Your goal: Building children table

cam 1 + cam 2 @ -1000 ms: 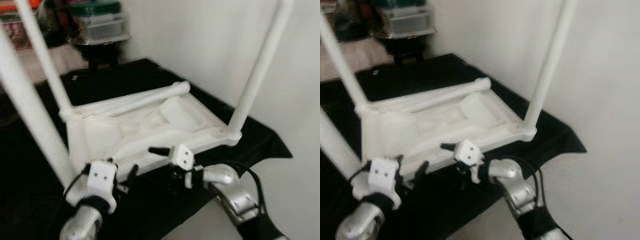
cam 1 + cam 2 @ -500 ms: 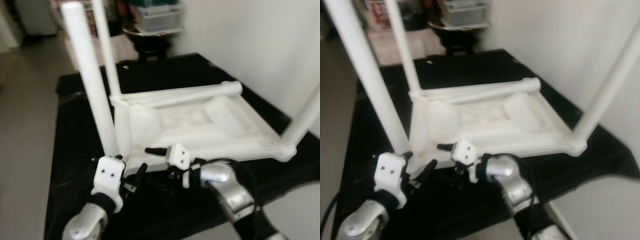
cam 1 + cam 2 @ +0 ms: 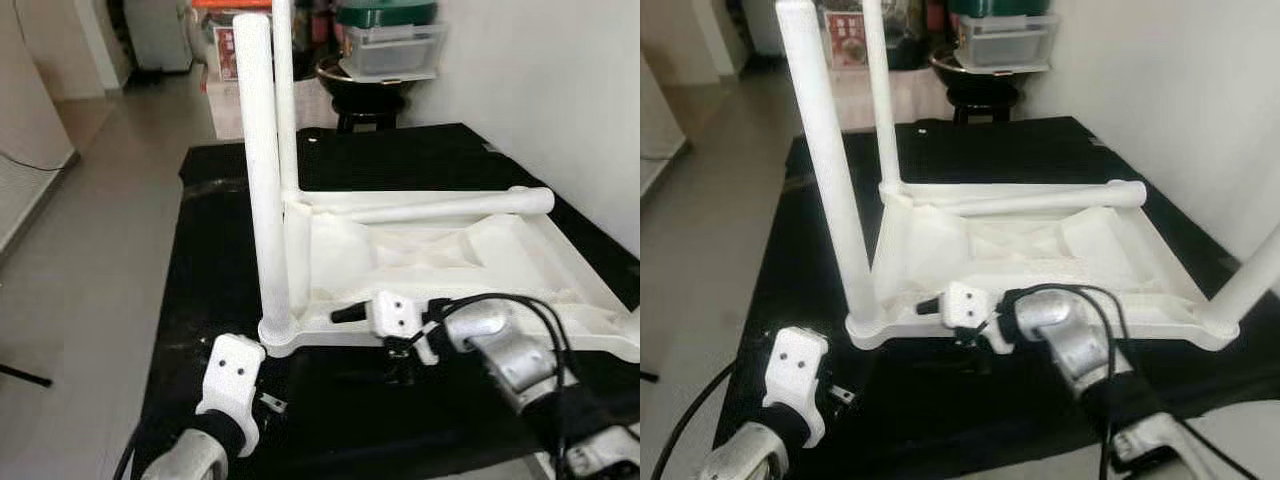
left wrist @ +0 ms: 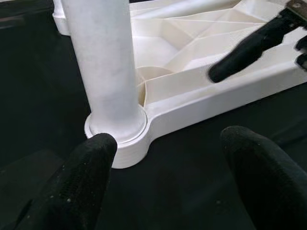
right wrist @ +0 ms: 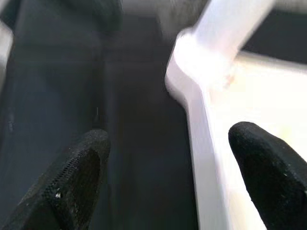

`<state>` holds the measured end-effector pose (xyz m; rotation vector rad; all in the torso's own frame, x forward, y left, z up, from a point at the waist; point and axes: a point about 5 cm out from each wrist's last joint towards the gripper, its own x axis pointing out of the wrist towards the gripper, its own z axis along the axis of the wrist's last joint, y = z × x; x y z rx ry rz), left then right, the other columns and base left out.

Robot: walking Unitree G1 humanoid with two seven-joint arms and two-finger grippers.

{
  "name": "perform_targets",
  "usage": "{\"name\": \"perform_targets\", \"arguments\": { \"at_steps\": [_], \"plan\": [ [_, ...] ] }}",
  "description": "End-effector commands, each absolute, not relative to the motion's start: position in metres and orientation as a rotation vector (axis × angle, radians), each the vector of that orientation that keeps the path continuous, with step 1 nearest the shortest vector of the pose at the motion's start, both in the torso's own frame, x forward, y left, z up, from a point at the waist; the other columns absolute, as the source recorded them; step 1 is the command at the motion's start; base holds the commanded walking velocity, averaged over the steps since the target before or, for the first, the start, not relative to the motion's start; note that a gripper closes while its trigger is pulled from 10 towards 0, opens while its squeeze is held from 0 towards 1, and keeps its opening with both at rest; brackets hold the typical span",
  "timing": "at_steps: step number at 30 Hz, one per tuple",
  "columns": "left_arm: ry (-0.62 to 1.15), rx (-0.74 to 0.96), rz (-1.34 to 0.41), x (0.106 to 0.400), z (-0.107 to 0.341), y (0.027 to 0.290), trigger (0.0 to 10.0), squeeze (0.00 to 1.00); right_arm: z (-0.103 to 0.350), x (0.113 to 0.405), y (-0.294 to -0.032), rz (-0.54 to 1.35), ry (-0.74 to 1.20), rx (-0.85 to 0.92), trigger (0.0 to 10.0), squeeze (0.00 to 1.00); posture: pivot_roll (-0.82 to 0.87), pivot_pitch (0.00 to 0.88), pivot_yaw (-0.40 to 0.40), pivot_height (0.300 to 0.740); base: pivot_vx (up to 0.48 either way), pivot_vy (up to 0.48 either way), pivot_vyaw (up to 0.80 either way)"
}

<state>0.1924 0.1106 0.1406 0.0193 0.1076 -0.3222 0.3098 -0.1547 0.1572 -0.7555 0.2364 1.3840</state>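
The upside-down white table top [image 3: 450, 260] is laid on the black-covered counter [image 3: 220, 260] with legs up, both the left gripper [image 4: 168, 158] and right gripper [image 5: 163, 163] are held spread and empty at its near edge, so gripping the loose leg lying along the far edge is probably called for next.
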Motion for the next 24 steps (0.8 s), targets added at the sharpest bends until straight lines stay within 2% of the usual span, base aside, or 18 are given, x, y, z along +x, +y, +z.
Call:
{"name": "perform_targets", "arguments": {
  "at_steps": [1,2,3,8,11,20,24],
  "plan": [
    [0.157,0.056,-0.164,0.186,0.133,0.130,10.0,0.00,0.167,0.315,-0.170,1.393,0.302,-0.838,10.0,0.00,-0.07,0.096,-0.005,0.740,0.000,0.000,0.00],
    [0.157,0.056,-0.164,0.186,0.133,0.130,10.0,0.00,0.167,0.315,-0.170,1.393,0.302,-0.838,10.0,0.00,-0.07,0.096,-0.005,0.740,0.000,0.000,0.00],
    [0.194,0.054,-0.121,0.177,0.128,0.135,10.0,0.00,0.174,0.317,-0.182,1.388,0.357,-0.861,10.0,0.00,-0.07,0.102,-0.007,0.740,0.000,0.000,0.00],
    [0.213,0.051,-0.135,0.169,0.125,0.134,10.0,0.00,0.178,0.318,-0.193,1.385,0.412,-0.888,10.0,0.00,-0.07,0.110,-0.009,0.740,0.000,0.000,0.00],
    [0.195,0.034,-0.092,0.162,0.127,0.137,10.0,0.00,0.185,0.325,-0.205,1.324,0.445,-0.932,10.0,0.00,-0.07,0.119,-0.010,0.740,0.000,0.000,0.00],
    [0.112,0.072,-0.082,0.171,0.137,0.134,10.0,0.00,0.174,0.333,-0.206,1.241,0.549,-1.000,10.0,0.00,-0.07,0.120,-0.021,0.740,0.000,0.000,0.00],
    [0.098,0.115,-0.107,0.176,0.138,0.132,10.0,0.00,0.174,0.336,-0.216,1.203,0.607,-1.061,10.0,0.00,-0.07,0.120,-0.027,0.740,0.000,0.000,0.00]
  ]
}}
